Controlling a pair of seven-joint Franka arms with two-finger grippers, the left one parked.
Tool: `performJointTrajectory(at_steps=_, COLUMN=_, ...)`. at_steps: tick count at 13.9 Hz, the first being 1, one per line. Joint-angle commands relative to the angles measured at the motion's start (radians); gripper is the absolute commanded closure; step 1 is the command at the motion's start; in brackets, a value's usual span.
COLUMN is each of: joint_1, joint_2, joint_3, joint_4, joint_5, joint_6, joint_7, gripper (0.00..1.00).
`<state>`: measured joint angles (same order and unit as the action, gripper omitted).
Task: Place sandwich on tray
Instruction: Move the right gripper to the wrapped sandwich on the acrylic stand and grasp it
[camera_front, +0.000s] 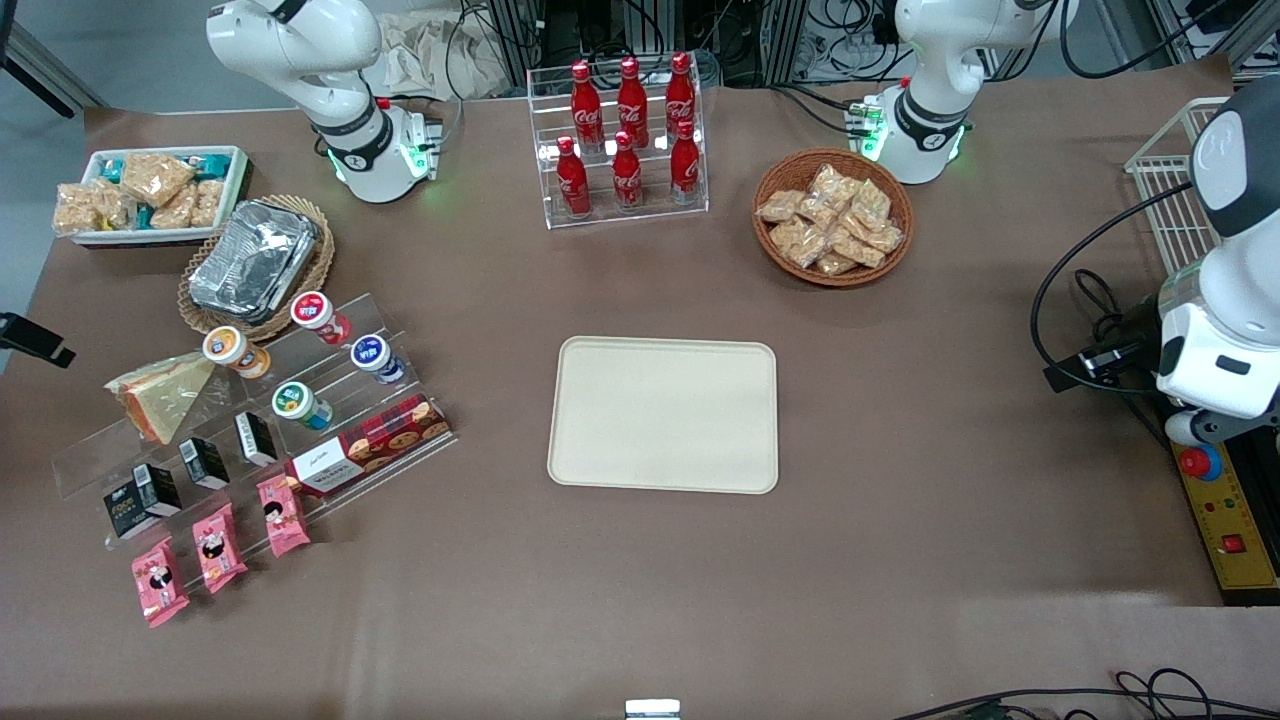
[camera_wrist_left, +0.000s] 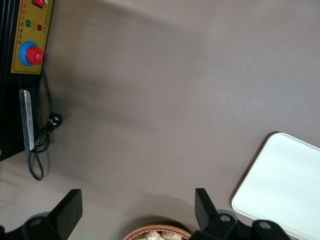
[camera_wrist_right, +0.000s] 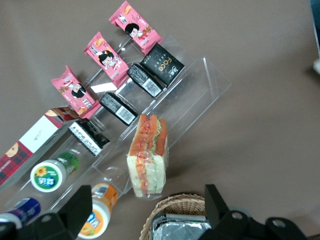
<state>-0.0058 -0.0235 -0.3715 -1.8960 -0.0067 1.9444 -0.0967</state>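
Now the claw (camera_wrist_right: 147, 210) of the working arm hangs in the air with its two fingers (camera_wrist_right: 80, 205) spread wide and nothing between them; in the front view only the tip of the claw shows, at the left edge. Under it, seen from the wrist camera, the sandwich (camera_wrist_right: 147, 157) stands on a step of a clear plastic stand (camera_wrist_right: 200, 95), with its red-orange and green filling turned up to the camera. It does not touch the fingers. Just beside it stands an orange cup (camera_wrist_right: 97, 212), and a wicker basket (camera_wrist_right: 175, 205) holds a foil box (camera_wrist_right: 175, 230). On the lower steps of the stand are black boxes (camera_wrist_right: 161, 64), and three pink packets (camera_wrist_right: 106, 58) are on the lowest one. In the front view the sandwich (camera_front: 165, 392) is at the working arm's end of the table, well apart from the tray (camera_front: 665, 413). The tray lies flat on the brown table (camera_front: 900, 500), near the middle, nearer to the front camera than a rack of red bottles (camera_front: 625, 130).
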Motion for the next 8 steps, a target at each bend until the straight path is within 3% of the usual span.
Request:
performJointTrajectory(at_steps=1, joint_1=0.004, joint_2=-0.016, joint_3=0.000, joint_4=-0.101, joint_5=0.004, joint_6=0.103, joint_7=-0.020, gripper=0.00)
performJointTrajectory(at_steps=8, joint_1=0.006, joint_2=-0.013, joint_3=0.000, joint_4=-0.219, joint_5=0.002, joint_6=0.227, joint_7=-0.066, gripper=0.00)
